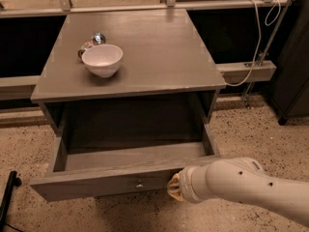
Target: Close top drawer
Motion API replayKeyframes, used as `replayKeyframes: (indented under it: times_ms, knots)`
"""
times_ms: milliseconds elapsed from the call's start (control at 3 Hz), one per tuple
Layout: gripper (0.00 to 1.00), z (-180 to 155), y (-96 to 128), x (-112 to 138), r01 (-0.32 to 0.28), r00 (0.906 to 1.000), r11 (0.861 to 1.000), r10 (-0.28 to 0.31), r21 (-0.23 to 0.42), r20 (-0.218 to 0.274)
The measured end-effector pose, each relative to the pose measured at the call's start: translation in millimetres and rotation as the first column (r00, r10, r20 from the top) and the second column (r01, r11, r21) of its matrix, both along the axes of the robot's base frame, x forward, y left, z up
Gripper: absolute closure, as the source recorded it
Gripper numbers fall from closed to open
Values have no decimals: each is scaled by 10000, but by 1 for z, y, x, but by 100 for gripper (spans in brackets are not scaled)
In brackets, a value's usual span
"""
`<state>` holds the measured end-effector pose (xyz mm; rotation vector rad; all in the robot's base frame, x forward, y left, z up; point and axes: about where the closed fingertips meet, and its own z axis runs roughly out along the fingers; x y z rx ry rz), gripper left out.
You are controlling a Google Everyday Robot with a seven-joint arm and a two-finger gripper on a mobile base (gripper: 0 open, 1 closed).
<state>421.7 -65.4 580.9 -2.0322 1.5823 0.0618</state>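
Note:
The top drawer point(96, 180) is a grey wood-grain box pulled far out of the cabinet, its inside bare. Its wide flat front faces me, with a small round metal knob point(139, 184) at the centre. My gripper point(174, 186) is at the end of the white arm point(241, 187) that comes in from the lower right. It sits against the right part of the drawer front, just right of the knob. Its fingers are shut at the tip of the wrist.
A white bowl point(102, 59) and a small shiny metal object point(92, 41) stand on the cabinet top point(159, 52). A white cable point(256, 47) hangs at the right. A dark post point(8, 193) stands at the lower left on the speckled floor.

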Motion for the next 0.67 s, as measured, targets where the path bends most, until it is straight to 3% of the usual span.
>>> replayKeyframes:
  times_ms: [667]
  knots:
    - [100,9,1,33,162,9992,9993,-150,-324,375]
